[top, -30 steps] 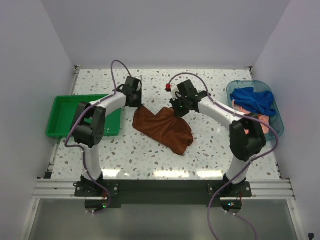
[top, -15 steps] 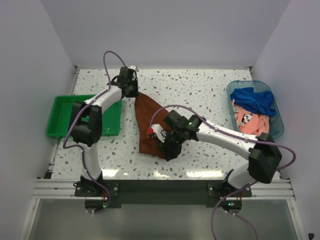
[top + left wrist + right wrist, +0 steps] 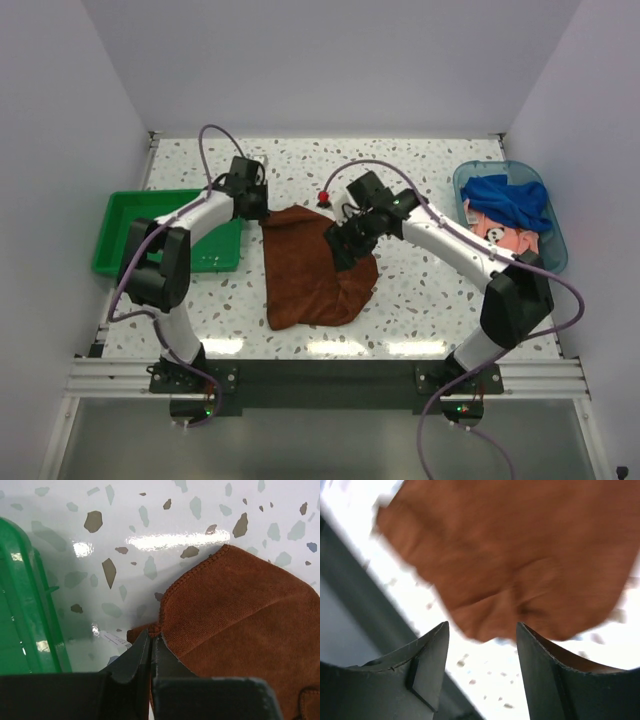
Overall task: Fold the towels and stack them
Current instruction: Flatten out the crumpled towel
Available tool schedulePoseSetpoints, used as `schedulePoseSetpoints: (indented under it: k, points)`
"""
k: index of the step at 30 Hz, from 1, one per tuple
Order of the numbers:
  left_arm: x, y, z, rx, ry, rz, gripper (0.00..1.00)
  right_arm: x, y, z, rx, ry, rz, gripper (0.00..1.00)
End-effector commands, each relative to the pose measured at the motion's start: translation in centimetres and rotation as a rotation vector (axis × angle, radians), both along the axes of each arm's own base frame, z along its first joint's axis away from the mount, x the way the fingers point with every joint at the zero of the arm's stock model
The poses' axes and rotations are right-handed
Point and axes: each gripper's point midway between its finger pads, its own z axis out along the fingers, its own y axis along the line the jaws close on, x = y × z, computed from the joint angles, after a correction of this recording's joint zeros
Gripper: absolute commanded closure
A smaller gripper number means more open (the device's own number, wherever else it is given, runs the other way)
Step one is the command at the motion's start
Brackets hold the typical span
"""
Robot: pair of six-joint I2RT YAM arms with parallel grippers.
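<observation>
Over the table (image 3: 430,300), the right gripper (image 3: 482,630) is spreading open, having just released the rust-brown towel (image 3: 310,285), now lying spread; the left gripper (image 3: 150,642) is pinching its far corner, readying a fold.

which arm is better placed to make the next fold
Probably right: the right gripper hangs open and empty over the brown towel; the left gripper is shut on its corner by the green tray.
</observation>
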Motion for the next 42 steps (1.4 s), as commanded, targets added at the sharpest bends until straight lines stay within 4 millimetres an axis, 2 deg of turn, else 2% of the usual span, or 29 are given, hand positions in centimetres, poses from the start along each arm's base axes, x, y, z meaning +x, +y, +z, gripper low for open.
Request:
schedulePoseSetpoints:
  k: [1, 3, 6, 7, 8, 10, 11, 12, 13, 15, 16, 20, 22, 28, 37, 38, 42]
  points:
    - [-0.3, 0.5, 2.6, -0.002, -0.068, -0.016, 1.00, 8.7, -0.4, 0.3, 0.045, -0.131, -0.301, 0.40]
    - [-0.7, 0.6, 3.3, 0.000, -0.078, -0.021, 1.00, 11.5, -1.5, -0.5, 0.030, -0.147, -0.392, 0.40]
    - [-1.7, 0.7, 4.5, -0.011, -0.091, -0.026, 1.00, 14.5, -1.5, -2.3, 0.033, -0.155, -0.417, 0.40]
    - [-2.4, 0.5, 4.4, -0.023, -0.078, -0.036, 1.00, 15.4, -1.2, -2.1, 0.045, -0.170, -0.418, 0.40]
    - [-2.9, 0.2, 5.4, -0.042, -0.093, -0.041, 1.00, 15.8, -1.1, -3.4, 0.026, -0.152, -0.416, 0.40]
    - [-5.2, -0.2, 4.5, -0.074, -0.046, -0.061, 1.00, 16.5, -0.9, -3.4, 0.042, -0.150, -0.410, 0.40]
    - [-6.3, -0.9, 5.0, -0.096, -0.045, -0.070, 1.00, 16.6, -0.7, -3.6, 0.043, -0.147, -0.401, 0.40]
    - [-7.5, -1.0, 4.5, -0.102, -0.021, -0.070, 1.00, 16.4, -0.3, -3.4, 0.064, -0.138, -0.387, 0.40]
    - [-9.8, -1.1, 2.6, -0.112, 0.041, -0.080, 1.00, 16.6, 0.0, -3.0, 0.080, -0.147, -0.378, 0.40]
    - [-12.0, -1.7, 2.1, -0.152, 0.069, -0.083, 1.00, 16.6, 0.6, -2.7, 0.107, -0.149, -0.353, 0.40]
    - [-14.1, -1.6, 0.4, -0.163, 0.123, -0.088, 1.00, 16.4, 1.1, -2.6, 0.128, -0.142, -0.337, 0.40]
    - [-17.4, -1.8, -0.7, -0.178, 0.156, -0.094, 1.00, 16.4, 1.9, -2.6, 0.135, -0.155, -0.303, 0.40]
    - [-18.3, -1.4, -1.2, -0.168, 0.171, -0.090, 1.00, 16.6, 2.2, -3.1, 0.120, -0.157, -0.269, 0.40]
    - [-19.3, -0.6, -1.8, -0.137, 0.183, -0.085, 1.00, 17.2, 3.7, -4.5, 0.079, -0.155, -0.215, 0.40]
    - [-19.4, -0.3, -1.7, -0.125, 0.171, -0.083, 1.00, 19.5, 6.0, -6.2, 0.053, -0.237, -0.245, 0.46]
    - [-19.3, -0.3, -1.5, -0.127, 0.166, -0.083, 1.00, 19.6, 6.2, -6.9, 0.043, -0.237, -0.245, 0.48]
    - [-19.2, -0.3, -1.2, -0.132, 0.154, -0.081, 1.00, 20.8, 7.4, -7.0, 0.048, -0.298, -0.277, 0.51]
